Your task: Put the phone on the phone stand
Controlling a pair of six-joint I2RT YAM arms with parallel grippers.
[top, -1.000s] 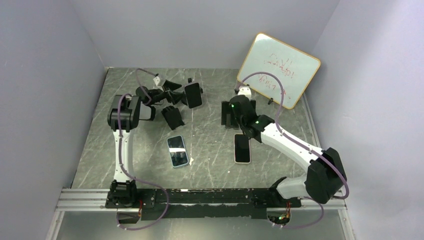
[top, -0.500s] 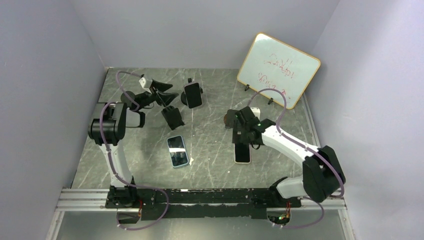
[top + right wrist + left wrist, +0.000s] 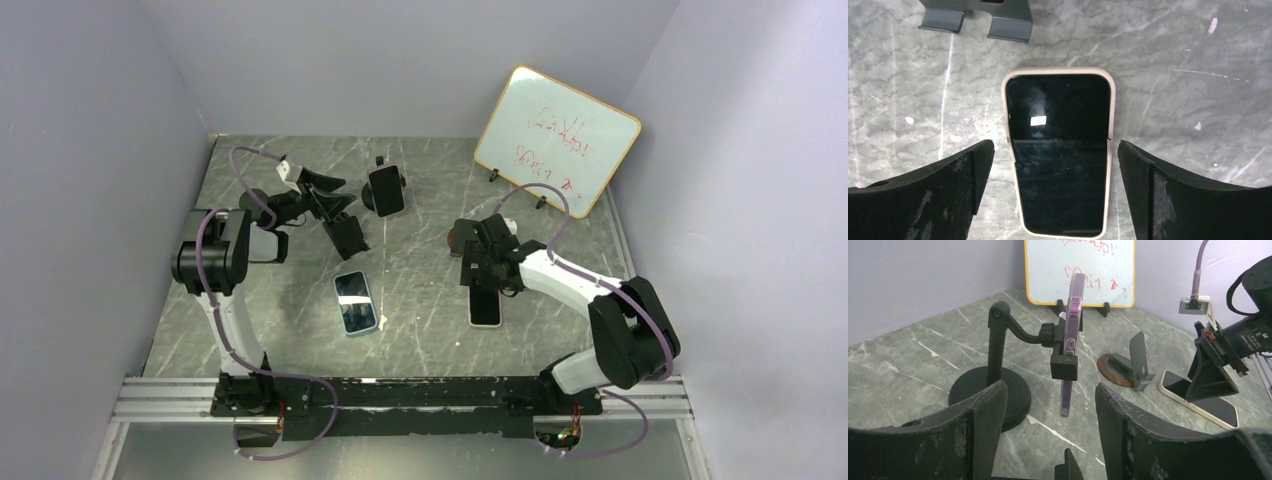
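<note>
A cream-cased phone point(image 3: 485, 303) lies flat, screen up, on the table; it also shows in the right wrist view point(image 3: 1060, 150). My right gripper point(image 3: 484, 270) is open just above its far end, one finger on each side of it point(image 3: 1055, 145), not touching it. A grey stand on a round brown base point(image 3: 461, 238) stands just beyond, and its feet point(image 3: 977, 19) show in the right wrist view. A purple-cased phone point(image 3: 1071, 335) is clamped upright in a black gooseneck stand point(image 3: 994, 390). My left gripper point(image 3: 332, 195) is open and empty, a little short of it point(image 3: 1048, 390).
A blue-cased phone point(image 3: 355, 302) lies flat at centre left. A small black stand point(image 3: 347, 233) sits below my left gripper. A whiteboard point(image 3: 557, 138) leans at the back right. Grey walls close the table on three sides.
My left gripper has drawn back to the left, away from the phone on the black stand. My right gripper has moved from the grey stand toward the near edge, over the cream phone.
</note>
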